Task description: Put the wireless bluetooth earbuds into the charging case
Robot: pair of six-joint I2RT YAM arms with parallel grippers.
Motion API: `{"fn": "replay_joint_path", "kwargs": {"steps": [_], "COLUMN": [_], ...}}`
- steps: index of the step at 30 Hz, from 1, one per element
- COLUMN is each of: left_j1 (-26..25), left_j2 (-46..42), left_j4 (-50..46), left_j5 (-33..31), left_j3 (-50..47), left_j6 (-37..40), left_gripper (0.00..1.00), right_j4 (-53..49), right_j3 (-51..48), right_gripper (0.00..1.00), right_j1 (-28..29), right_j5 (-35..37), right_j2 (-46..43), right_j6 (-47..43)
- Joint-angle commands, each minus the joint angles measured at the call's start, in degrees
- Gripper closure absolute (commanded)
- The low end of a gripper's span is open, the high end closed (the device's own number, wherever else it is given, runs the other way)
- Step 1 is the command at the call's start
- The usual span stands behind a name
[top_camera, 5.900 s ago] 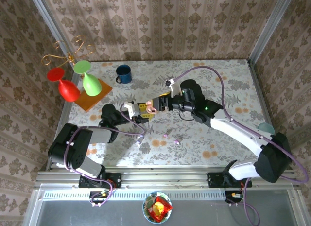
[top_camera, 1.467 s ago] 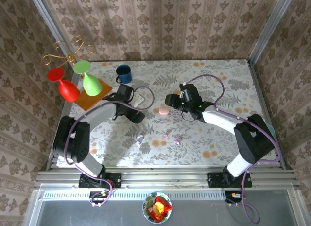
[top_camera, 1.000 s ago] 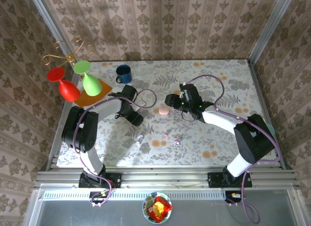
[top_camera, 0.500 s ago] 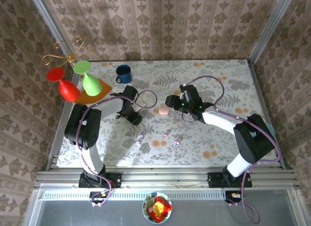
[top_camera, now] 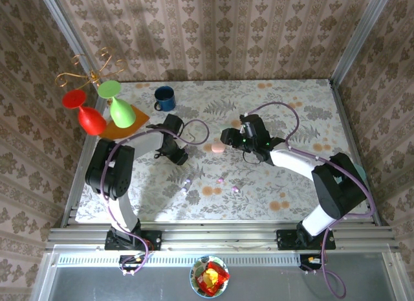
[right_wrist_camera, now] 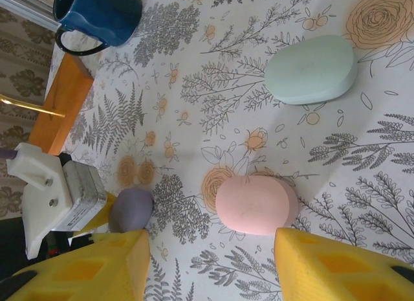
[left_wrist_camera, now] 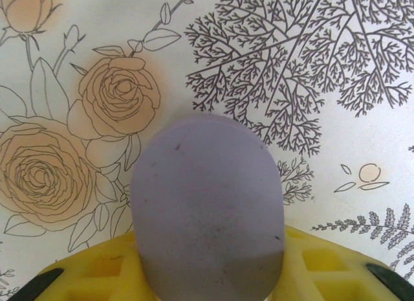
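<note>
The left gripper (top_camera: 181, 160) has just drawn its jaws in. A second ago they stood wide; in the left wrist view the purple case (left_wrist_camera: 207, 204) now sits snug between the yellow fingers (left_wrist_camera: 323, 272), which meet it on both sides. It looks grasped, though how firmly is hard to tell. The case rests on the table (top_camera: 291, 107), left of centre.

The right gripper (right_wrist_camera: 208, 256) has moved down and sideways. It hovers over the pink case (right_wrist_camera: 257, 204) with its jaws about half open, both fingertips short of it and above it and neither touching, so it holds nothing. A green case (right_wrist_camera: 310, 69) lies just beyond, toward the far edge.

The earbuds (top_camera: 221, 180) lie loose on the table, nearer the near edge than either gripper and well apart from all three cases. None is in a case or in a gripper.

So the change is a fresh hold on a case, not on a bud. That case is closed, so it probably has to be steadied and opened before a bud can go in. The insertion itself has not begun.
</note>
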Motion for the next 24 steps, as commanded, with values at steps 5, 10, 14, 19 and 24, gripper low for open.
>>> {"fn": "replay_joint_path", "kwargs": {"steps": [5,10,14,19,24], "left_j1": [0.0,-4.2,-6.4,-7.8,-9.0], "left_j2": [-7.0,-12.1,-17.3,-22.1,-23.7], "left_j4": [4.6,10.9,21.4,27.2,28.6], "left_j5": [0.6,4.3,7.2,13.3,18.2], "left_j3": [-4.2,-7.3,-13.4,-16.9,-18.1], "left_j6": [3.3,9.9,17.3,21.6,24.1], "left_gripper": [0.61,0.61,0.61,0.61,0.60], "right_j4": [-4.0,-4.9,-5.1,-5.0,-2.4], "right_j3": [-2.2,-3.3,-3.4,-4.1,-5.0], "right_gripper": [0.45,0.45,0.44,0.44,0.44], "right_j1": [-0.3,-0.7,-1.1,-1.8,-1.9], "right_j5": [-0.4,-4.8,-9.0,-13.2,-18.3], "right_j2": [-6.2,-9.0,-10.4,-10.6,-10.6], "right_j6": [-2.0,-3.3,-3.8,-4.7,-5.4]}}
